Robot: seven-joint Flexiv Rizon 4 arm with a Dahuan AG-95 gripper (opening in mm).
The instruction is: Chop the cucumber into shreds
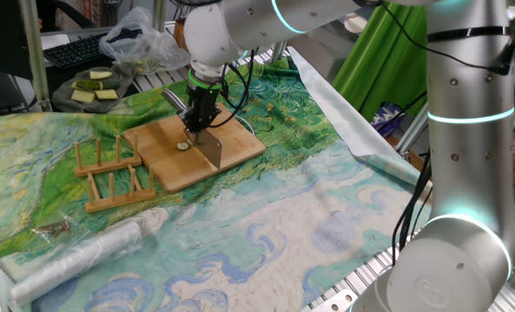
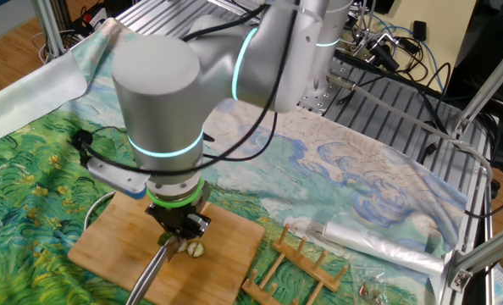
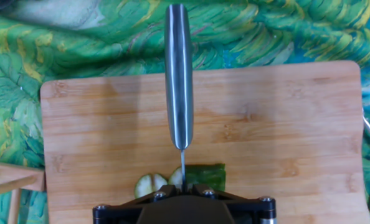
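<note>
Cutting board (image 3: 284,124) below fingers: pale wood, matt, fine grain. Knife (image 3: 179,74) between fingers: brushed metal handle, satin sheen. Cucumber (image 3: 207,175): dark glossy skin, moist pale flesh. Cloth (image 1: 266,217) over surface: printed, wrinkled, matt. Plastic bag (image 1: 84,251): clear, crinkled, shiny.

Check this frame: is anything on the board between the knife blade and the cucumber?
Nothing visible. The gripper, shut on the knife, holds the blade right at the cucumber; two cut slices lie beside it on the cutting board.

dark green cucumber (image 3: 207,174), swirly green-blue cloth (image 1: 266,217), tan board (image 3: 284,124)
</note>
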